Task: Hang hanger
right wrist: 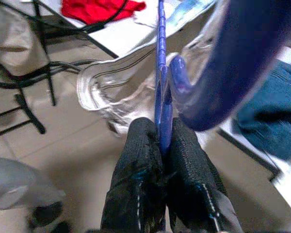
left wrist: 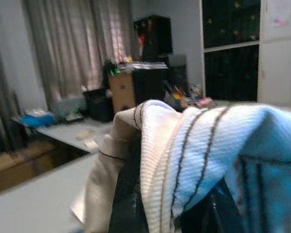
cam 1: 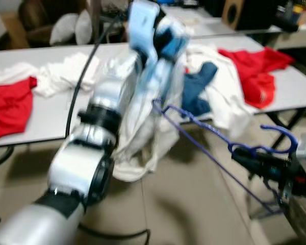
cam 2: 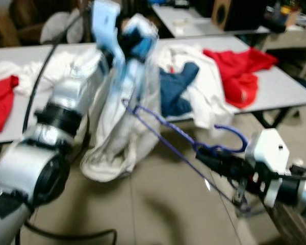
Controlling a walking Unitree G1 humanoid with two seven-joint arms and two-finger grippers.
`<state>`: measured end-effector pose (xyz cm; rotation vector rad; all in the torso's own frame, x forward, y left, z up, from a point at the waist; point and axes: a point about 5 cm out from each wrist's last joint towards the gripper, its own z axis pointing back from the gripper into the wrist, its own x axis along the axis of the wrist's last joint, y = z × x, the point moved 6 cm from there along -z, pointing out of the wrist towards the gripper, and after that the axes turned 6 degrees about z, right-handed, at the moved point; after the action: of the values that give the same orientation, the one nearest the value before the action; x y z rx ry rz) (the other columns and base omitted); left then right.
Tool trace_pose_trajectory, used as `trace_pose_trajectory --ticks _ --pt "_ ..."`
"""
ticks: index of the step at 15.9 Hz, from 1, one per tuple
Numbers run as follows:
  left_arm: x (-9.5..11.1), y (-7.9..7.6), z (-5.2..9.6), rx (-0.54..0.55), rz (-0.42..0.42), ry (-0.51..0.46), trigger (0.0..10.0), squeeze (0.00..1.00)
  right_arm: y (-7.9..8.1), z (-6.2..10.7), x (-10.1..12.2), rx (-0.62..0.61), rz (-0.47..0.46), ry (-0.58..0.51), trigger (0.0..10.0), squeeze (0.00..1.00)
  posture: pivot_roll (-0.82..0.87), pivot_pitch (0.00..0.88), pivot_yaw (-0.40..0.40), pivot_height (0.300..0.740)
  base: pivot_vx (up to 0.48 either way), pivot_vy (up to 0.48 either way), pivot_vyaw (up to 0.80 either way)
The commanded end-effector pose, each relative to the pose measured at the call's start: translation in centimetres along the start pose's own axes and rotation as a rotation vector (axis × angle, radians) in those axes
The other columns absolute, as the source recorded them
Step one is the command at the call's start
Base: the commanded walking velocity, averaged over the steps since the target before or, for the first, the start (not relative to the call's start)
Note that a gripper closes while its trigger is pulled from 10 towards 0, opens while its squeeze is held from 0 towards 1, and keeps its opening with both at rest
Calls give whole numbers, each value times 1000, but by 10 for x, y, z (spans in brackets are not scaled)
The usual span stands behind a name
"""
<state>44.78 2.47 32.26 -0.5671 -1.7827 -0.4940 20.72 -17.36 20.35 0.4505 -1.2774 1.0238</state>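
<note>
The right gripper point(right wrist: 161, 141) pinches the blue wire hanger point(cam 2: 166, 131) just below its hook. Beyond it, the left gripper point(cam 1: 160, 43) grips a white striped garment point(cam 1: 145, 132) held up above the floor. Behind stands a grey table point(cam 1: 51, 120) strewn with clothes.

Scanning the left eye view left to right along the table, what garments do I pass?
Red garment → white cloth → white garment held by left gripper → blue garment → white garment → red shirt.
</note>
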Motion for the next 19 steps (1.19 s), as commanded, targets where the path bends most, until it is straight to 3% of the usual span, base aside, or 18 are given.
trace_pose_trajectory --ticks 1,4,6,8,9,12,13,14,16,17,19 --pt "30 7 -3 9 -31 -75 10000 0 14 -6 7 78 1 -24 10000 0 -158 0 22 740 382 0 0" --pt "55 -13 -17 -66 12 -135 10000 0 36 -26 -18 183 -20 75 10000 0 -158 0 21 740 368 0 0" --pt "79 -11 -21 -65 47 -196 10000 0 42 -37 -44 223 -18 159 10000 0 -151 0 14 740 366 0 0" --pt "107 -10 -21 -72 92 -268 10000 0 40 -43 -64 226 4 239 10000 0 -146 0 7 740 356 0 0" --pt "128 -11 -20 -90 123 -323 10000 0 32 -49 -75 198 27 281 10000 0 -144 0 5 740 349 0 0" --pt "158 -11 -16 -118 170 -403 10000 0 -12 -64 -86 -24 126 337 10000 0 -138 0 -1 740 345 0 0" --pt "166 -10 -13 -124 170 -424 10000 0 -63 -58 -69 -244 186 332 10000 0 -136 0 -4 740 345 0 0" --pt "167 -8 -12 -123 166 -426 10000 0 -84 -50 -57 -324 212 323 10000 0 -136 0 -4 740 341 0 0" --pt "165 5 -9 -81 170 -421 10000 0 -148 -10 -7 -548 309 283 10000 0 -136 0 -8 740 339 0 0" --pt "164 8 -8 -72 178 -422 10000 0 -161 0 3 -602 331 279 10000 0 -138 0 -10 740 337 0 0" --pt "154 12 -9 -52 187 -402 10000 0 -210 34 31 -832 419 268 10000 0 -144 0 -8 740 337 0 0"
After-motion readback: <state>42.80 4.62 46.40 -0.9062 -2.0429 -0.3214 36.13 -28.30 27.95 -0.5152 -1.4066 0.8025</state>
